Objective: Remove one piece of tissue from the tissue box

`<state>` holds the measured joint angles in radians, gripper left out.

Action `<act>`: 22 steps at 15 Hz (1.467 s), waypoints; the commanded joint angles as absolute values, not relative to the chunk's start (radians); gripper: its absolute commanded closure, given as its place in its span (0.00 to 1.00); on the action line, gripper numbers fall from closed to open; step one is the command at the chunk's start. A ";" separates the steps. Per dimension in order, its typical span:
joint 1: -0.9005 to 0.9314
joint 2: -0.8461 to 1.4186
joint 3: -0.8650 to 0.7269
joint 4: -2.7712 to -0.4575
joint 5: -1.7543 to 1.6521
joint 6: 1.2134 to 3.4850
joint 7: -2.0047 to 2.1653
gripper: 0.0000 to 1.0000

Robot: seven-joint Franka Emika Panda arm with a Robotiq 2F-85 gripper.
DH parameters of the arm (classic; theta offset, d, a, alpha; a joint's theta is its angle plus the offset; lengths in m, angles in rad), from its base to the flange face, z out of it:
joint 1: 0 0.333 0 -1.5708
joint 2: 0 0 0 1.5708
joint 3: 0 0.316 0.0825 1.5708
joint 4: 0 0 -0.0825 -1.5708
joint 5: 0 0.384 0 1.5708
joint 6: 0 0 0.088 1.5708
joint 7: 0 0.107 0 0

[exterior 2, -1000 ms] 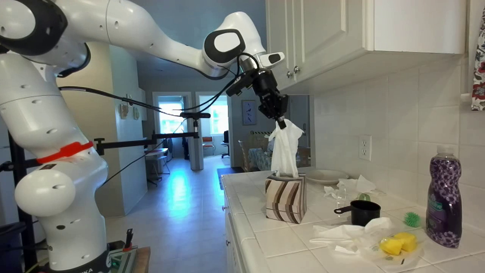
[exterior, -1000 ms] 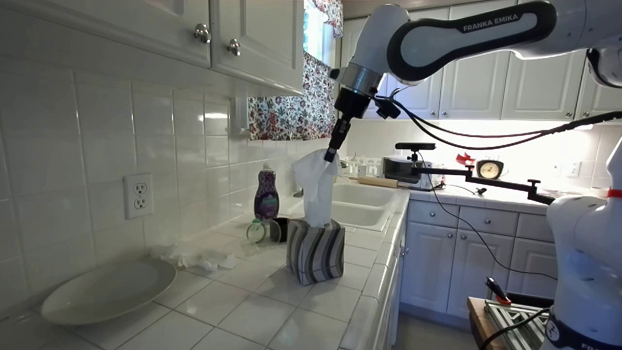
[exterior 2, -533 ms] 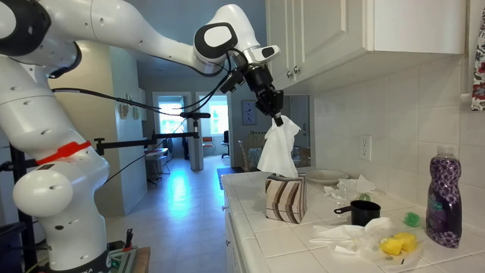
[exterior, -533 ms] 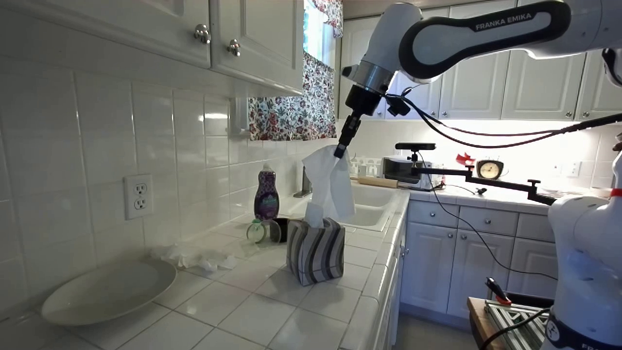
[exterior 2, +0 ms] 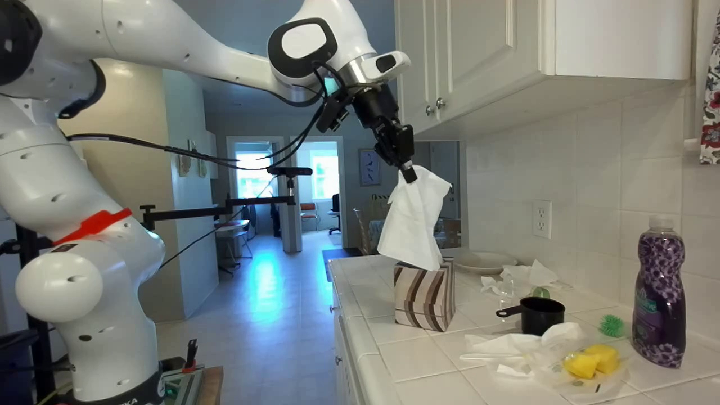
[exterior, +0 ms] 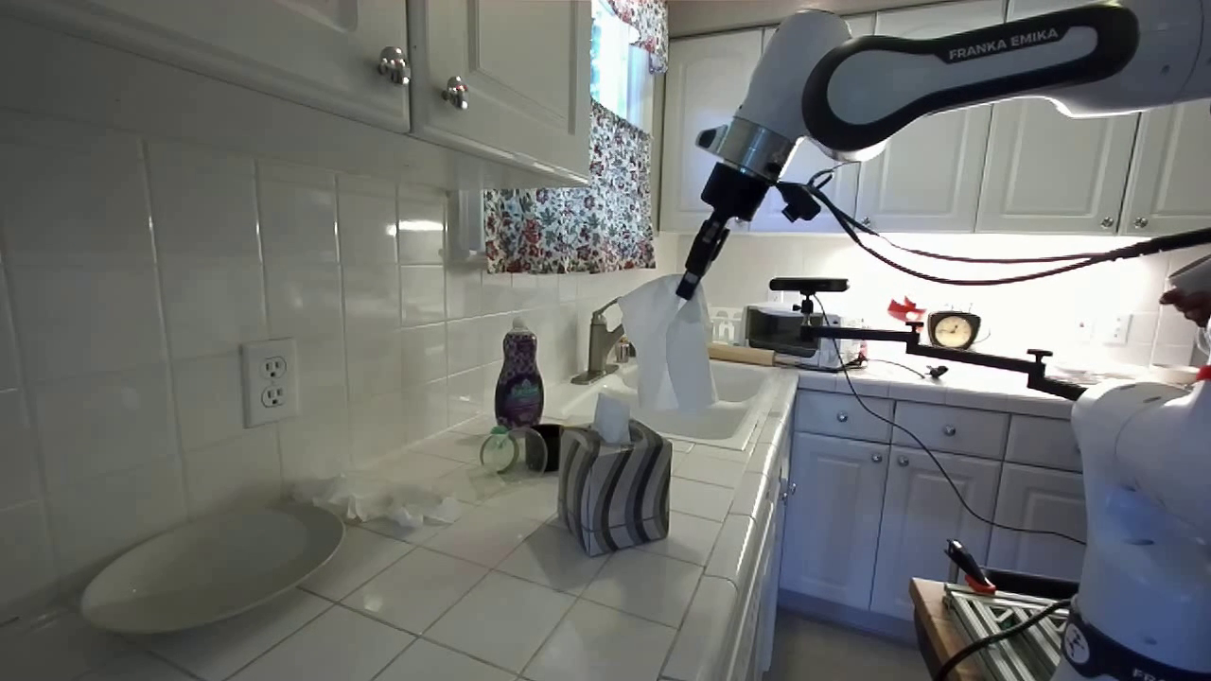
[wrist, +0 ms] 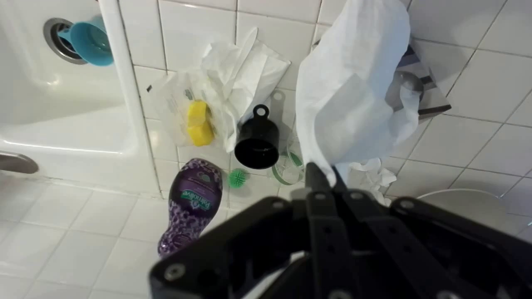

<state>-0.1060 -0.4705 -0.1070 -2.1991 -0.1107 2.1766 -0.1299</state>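
My gripper is shut on the top of a white piece of tissue. The tissue hangs limp below the fingertips, apart from the box. In an exterior view the gripper and the tissue are up and above the striped tissue box, and the tissue hides part of the box top. The tissue box stands upright on the counter with another white tuft sticking out of its slot. In the wrist view the tissue runs from between the fingertips and covers much of the box.
A white plate and crumpled tissue lie by the wall. A purple soap bottle, a black cup and yellow pieces share the counter. The sink is beyond. Wall cabinets hang overhead. A hand shows at an edge.
The gripper has moved up and away from the wall with the tissue. The tissue has come free of the box, and a new tuft shows in the slot. The box has not moved.
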 commanded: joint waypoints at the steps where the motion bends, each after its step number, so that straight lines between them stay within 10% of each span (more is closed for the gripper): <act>1: -0.124 -0.518 -0.132 -2.242 -0.102 2.173 -0.109 1.00; 22: -0.156 -0.468 -0.350 -2.347 0.052 2.339 -0.241 1.00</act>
